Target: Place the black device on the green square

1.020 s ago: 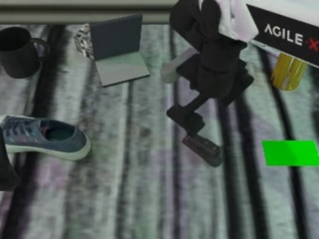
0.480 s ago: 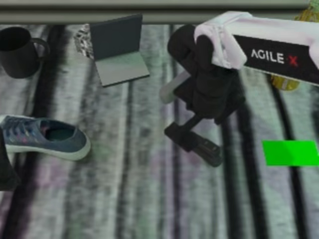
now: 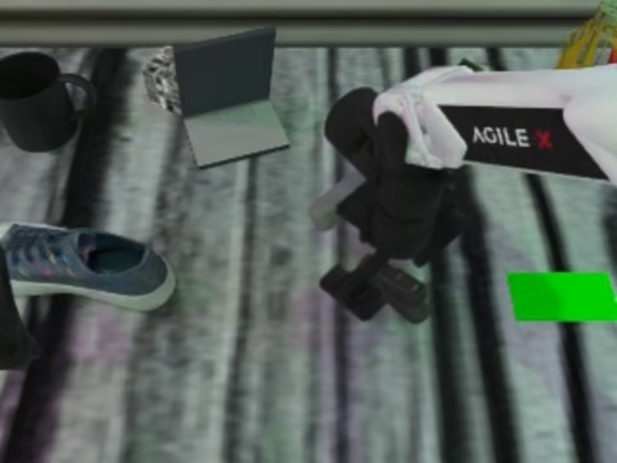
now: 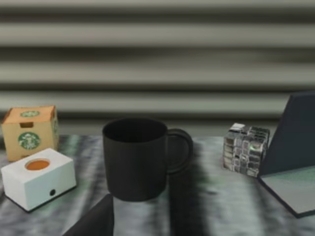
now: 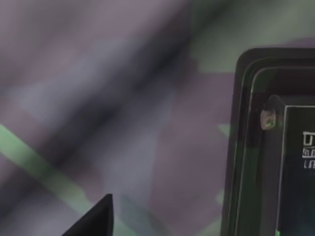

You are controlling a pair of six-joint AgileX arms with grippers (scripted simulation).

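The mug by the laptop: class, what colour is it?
The mug is plain black, clearest in the left wrist view.

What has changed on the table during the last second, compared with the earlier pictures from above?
The right arm swung down across the table, and its claw lowered onto the small black wedge-shaped device, now covering its left end. The device itself has not moved. The flat bright green square, blue sneaker, black mug and grey mini laptop stayed where they were.

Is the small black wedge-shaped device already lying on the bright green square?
No, the black device lies on the striped cloth left of the green square, well apart from it.
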